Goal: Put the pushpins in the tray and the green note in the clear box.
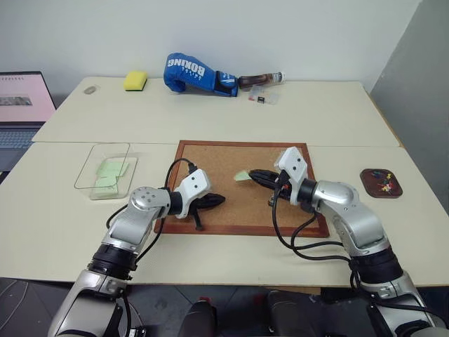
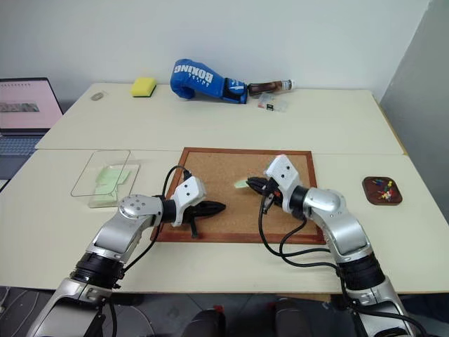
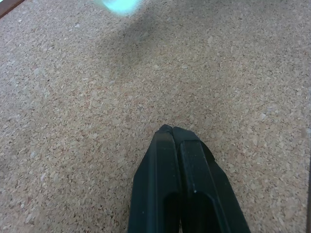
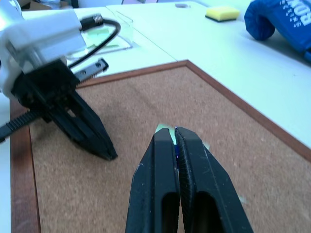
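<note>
Between the right gripper's [image 4: 174, 133] closed fingers we see the green note [image 1: 242, 175] pinched, lifted over the corkboard [image 1: 231, 158]. Left gripper [image 3: 172, 130] is shut on nothing, low over the cork near the board's left edge. We see bare cork between the two. Clear box [image 1: 106, 170] sits off the board's left edge, holding green slips; tray [image 1: 381, 182] with pins lies well apart on the right. Beige tables [image 1: 316, 112] run to a white wall.

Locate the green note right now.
The green note is pinched in the shut right gripper, above the middle of the corkboard, right of the left gripper.
</note>
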{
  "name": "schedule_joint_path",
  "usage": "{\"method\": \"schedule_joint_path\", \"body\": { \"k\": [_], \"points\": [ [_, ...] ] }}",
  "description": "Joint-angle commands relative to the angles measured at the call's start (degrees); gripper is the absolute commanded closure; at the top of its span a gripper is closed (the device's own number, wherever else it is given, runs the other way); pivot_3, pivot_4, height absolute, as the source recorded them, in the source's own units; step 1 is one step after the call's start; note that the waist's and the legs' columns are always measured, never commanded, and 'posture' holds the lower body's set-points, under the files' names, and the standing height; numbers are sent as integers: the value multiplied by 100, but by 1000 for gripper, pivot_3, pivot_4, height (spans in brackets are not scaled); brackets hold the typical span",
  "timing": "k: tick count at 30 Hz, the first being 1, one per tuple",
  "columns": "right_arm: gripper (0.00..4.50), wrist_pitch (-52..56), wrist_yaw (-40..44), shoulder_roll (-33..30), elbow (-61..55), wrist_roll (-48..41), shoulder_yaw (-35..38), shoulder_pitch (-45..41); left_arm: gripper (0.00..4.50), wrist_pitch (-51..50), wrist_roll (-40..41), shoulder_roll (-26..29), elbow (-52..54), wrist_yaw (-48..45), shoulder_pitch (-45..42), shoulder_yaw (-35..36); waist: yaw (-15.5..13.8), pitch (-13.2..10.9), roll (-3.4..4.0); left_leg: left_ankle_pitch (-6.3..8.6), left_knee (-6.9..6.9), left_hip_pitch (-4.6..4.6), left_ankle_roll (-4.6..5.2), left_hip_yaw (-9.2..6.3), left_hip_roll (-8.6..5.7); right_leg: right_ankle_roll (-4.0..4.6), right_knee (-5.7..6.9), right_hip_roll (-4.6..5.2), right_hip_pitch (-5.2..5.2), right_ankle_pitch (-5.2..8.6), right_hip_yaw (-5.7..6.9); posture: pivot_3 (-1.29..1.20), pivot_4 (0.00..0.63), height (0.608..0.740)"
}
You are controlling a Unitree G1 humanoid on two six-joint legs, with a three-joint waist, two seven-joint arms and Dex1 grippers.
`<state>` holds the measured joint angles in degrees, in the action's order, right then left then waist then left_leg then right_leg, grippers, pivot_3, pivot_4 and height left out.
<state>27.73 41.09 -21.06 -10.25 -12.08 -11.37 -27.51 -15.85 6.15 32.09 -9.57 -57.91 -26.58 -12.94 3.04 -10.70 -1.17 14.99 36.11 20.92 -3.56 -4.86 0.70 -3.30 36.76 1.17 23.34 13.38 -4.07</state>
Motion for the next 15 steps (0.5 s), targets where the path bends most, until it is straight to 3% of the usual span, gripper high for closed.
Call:
{"method": "schedule_joint_path", "body": {
  "k": [1, 3, 8, 15],
  "points": [
    [4441, -11, -65, -85, -258, 13, 101, -65, 4500, -576, 169, -218, -109, 52, 214, -20, -14, 0, 0, 1, 0, 1, -1, 0, 0, -1, 0, 1, 0, 0, 0, 0, 150, 740],
    [4441, -35, -110, -114, -254, 39, 132, -74, 4500, -1002, 589, -333, 66, -44, 205, 226, -25, 0, 0, 1, -1, 1, -1, -1, -1, -2, 0, 2, 0, 0, 1, 0, 150, 740],
    [4500, -50, -200, -216, -244, 49, 268, -118, 3575, -2512, 1898, -503, 561, -169, 102, 1009, -12, -3, -2, 1, 0, 11, -1, -1, -1, -4, 2, 1, 11, 0, 2, 0, 150, 740],
    [4500, -119, -335, -326, -248, 88, 441, -182, 2338, -4146, 3372, -1189, 393, 597, -166, 2208, 14, -6, -6, -1, 8, 89, -2, -13, 0, -9, 18, -1, 86, -6, 9, 0, 150, 740]
  ]
}}
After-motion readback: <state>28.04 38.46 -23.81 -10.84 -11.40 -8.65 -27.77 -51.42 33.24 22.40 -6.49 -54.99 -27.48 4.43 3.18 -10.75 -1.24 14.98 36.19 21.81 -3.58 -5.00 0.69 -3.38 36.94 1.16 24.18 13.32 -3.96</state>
